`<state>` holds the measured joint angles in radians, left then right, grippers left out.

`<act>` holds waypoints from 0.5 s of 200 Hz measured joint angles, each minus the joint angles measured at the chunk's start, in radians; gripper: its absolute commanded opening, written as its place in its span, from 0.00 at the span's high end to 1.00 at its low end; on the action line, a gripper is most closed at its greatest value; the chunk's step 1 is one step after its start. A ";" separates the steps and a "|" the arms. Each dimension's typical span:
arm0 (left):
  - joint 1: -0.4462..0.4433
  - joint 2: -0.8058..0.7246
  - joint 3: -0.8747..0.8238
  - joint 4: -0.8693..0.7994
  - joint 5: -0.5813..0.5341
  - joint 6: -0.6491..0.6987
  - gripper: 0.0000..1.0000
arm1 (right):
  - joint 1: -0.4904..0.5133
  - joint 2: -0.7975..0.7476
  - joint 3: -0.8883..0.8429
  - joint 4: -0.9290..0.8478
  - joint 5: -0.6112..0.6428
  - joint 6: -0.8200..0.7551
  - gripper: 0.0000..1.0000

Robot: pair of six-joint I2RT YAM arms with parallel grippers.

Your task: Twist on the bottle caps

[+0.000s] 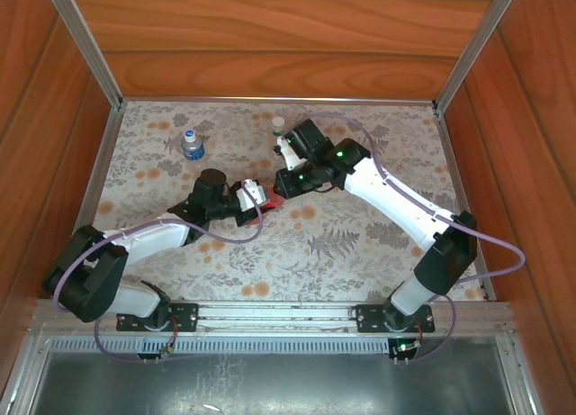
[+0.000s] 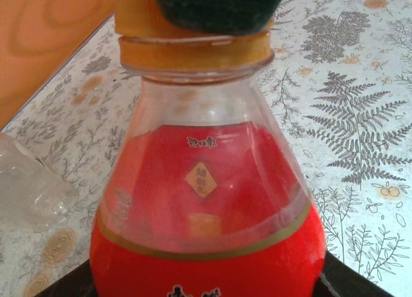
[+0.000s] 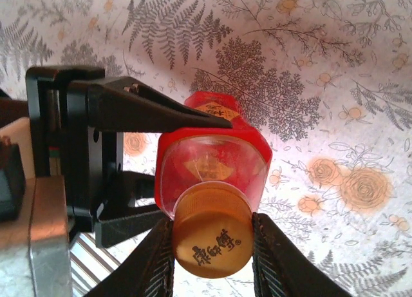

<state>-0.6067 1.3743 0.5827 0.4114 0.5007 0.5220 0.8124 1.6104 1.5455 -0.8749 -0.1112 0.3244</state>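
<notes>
At the top view's centre, the left gripper (image 1: pixel 245 197) clamps the red bottle (image 3: pixel 215 158) and the right gripper (image 3: pixel 212 225) pinches its orange cap (image 3: pixel 211 245); a tilted cap could cross-thread, or the bottle could spin in the grip

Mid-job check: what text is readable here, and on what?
"康师傅": dark print on the orange cap.
Label characters and gold diamond mark on the red bottle: too blurred to read.
Blue label on the short bottle: too small to read.
</notes>
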 measured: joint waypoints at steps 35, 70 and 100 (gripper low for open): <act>-0.002 -0.004 0.000 0.008 0.004 0.002 0.50 | 0.000 -0.016 -0.002 0.007 0.003 -0.177 0.53; -0.002 -0.014 0.000 0.015 0.026 0.002 0.50 | -0.001 -0.101 -0.044 0.015 0.004 -0.564 0.43; -0.002 -0.022 -0.005 0.017 0.035 0.002 0.50 | -0.001 -0.167 -0.067 0.001 -0.005 -0.928 0.42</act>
<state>-0.6086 1.3521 0.5781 0.4282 0.5362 0.5236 0.8112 1.4437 1.4788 -0.8738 -0.1162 -0.6037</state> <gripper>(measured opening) 0.500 0.577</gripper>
